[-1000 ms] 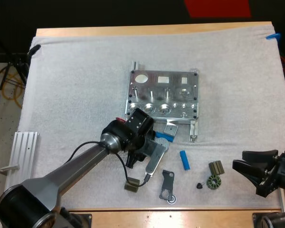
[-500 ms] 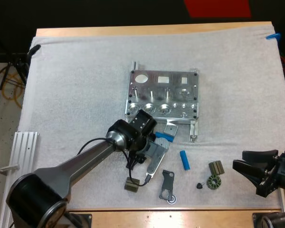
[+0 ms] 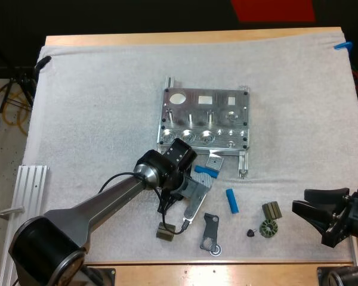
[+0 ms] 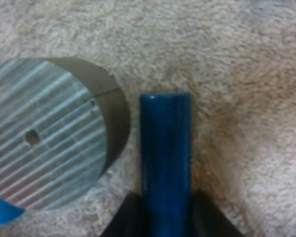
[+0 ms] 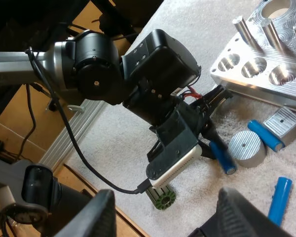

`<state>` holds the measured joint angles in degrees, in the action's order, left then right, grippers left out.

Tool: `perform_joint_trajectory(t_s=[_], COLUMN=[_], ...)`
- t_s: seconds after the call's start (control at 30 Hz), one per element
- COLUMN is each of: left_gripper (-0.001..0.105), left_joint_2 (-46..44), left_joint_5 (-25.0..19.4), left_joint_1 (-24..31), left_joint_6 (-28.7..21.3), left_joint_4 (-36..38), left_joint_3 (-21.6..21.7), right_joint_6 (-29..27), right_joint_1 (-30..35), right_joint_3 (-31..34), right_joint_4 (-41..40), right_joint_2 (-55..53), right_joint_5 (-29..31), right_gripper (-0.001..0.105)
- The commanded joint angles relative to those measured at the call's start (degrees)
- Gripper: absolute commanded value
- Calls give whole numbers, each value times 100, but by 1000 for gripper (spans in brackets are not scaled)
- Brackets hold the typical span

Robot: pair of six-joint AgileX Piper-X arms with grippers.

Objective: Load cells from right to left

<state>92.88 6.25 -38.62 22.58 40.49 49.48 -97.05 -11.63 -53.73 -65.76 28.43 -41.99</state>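
slippage looks the main risk: the left end effector [image 4: 165, 215] pinches the blue cell [image 4: 165, 148] low on the mat [image 4: 246, 59], just beside the metal disc [image 4: 44, 148], with most of its length overhanging, so a lift could tilt it.

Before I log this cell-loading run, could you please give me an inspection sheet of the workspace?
Surface: white mat, lying flat.
Job's things: metal fixture mid-mat; blue cylinder held beside a metal disc; loose blue cylinder on the mat.
Clutter: small dark parts and a dark bracket near the front edge.
Grippers: left gripper shut on the blue cylinder; right gripper open, holding nothing.
Cables: cables beyond the table, on its left.
Surroundings: ribbed metal rail at the table's left.
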Motion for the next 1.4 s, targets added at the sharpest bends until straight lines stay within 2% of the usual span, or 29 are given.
perform_joint_trajectory(t_s=[0.0,0.07,0.13,0.23,0.47,0.67,0.73,0.83,1.0,1.07,1.13,1.37], left_gripper=[0,0,0,0,0,0,0,0,0,0,0,0], left_joint_2=[17,17,2,-94,-638,-1236,-1499,-1848,-2474,-2740,-3072,-3774], left_joint_5=[-96,-214,-427,-521,-522,-213,10,339,614,699,842,1307], left_joint_1=[16,16,16,16,16,16,16,16,16,16,16,16], left_joint_6=[77,222,676,1206,1747,2005,2092,2343,2647,2646,2663,3006], left_joint_4=[150,164,164,214,631,1340,1611,1853,1941,1965,2009,2015], left_joint_3=[19,19,19,19,19,19,19,19,19,19,19,19], right_joint_6=[-89,-89,-89,-89,-89,-89,-89,-66,-38,54,416,1013], right_joint_1=[-8,-8,-8,-8,-8,-8,-8,-8,-8,-8,-8,-8], right_joint_3=[-50,-50,-50,-50,-50,-50,-50,-50,-50,-50,-50,-50], right_joint_4=[38,38,38,38,38,38,38,38,38,38,38,38], right_joint_2=[-1,-1,-1,-1,-1,-1,-1,-1,-1,-1,-1,40], right_joint_5=[-19,-19,-19,-19,-19,-19,-30,-26,-70,-70,-70,-70], right_gripper=[47,47,47,47,47,47,47,47,47,47,47,47])
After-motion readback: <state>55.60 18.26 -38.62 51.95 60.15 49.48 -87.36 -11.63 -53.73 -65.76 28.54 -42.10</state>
